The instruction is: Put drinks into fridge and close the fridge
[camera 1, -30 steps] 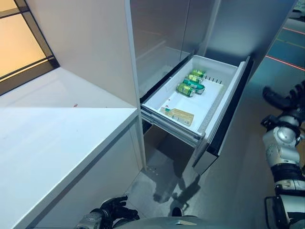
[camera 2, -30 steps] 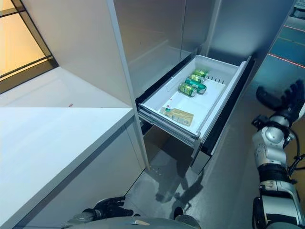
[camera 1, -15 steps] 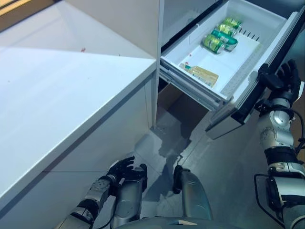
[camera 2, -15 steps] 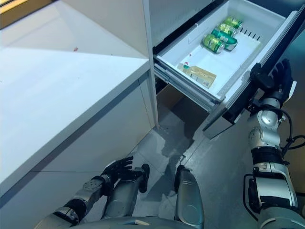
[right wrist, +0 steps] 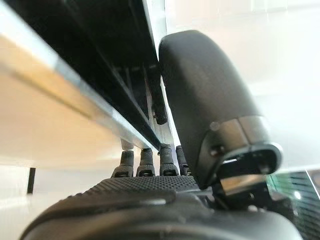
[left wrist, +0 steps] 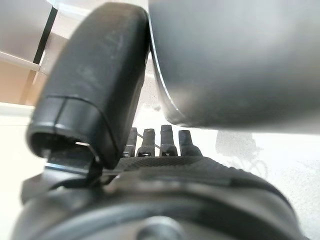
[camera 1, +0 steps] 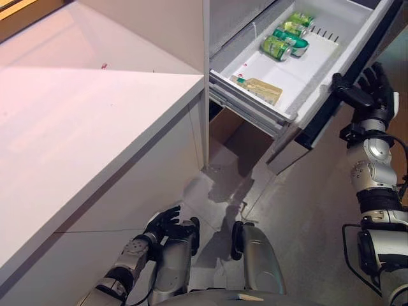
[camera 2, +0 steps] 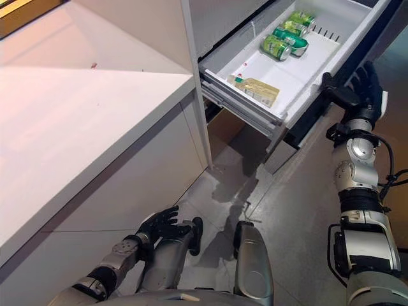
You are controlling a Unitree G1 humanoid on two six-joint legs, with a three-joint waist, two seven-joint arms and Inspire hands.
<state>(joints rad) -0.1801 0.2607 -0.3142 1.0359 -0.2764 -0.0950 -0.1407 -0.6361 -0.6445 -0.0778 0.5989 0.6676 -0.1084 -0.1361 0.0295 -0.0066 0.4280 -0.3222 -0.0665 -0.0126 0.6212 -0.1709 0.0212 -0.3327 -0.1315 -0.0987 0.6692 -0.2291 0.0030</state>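
Note:
The fridge's white bottom drawer [camera 1: 306, 70] stands pulled out. Green cans [camera 1: 276, 47] lie at its far end, and a tan packet [camera 1: 263, 91] lies near its front corner. My right hand [camera 1: 371, 94] is open, its straight fingers against the drawer's dark front panel [camera 1: 325, 111]; in the right wrist view its fingers [right wrist: 150, 161] reach under the panel's edge [right wrist: 100, 115]. My left hand [camera 1: 160, 224] hangs low by the white counter's front, fingers relaxed and empty; it also shows in the left wrist view [left wrist: 165, 145].
A white counter [camera 1: 83, 134] fills the left side, with a white wall panel [camera 1: 166, 32] between it and the fridge. Grey floor [camera 1: 306, 217] lies below the drawer.
My right hand has come down to the drawer's front panel. The camera has shifted, so the drawer sits higher and further right in the picture. The left hand has come down a little.

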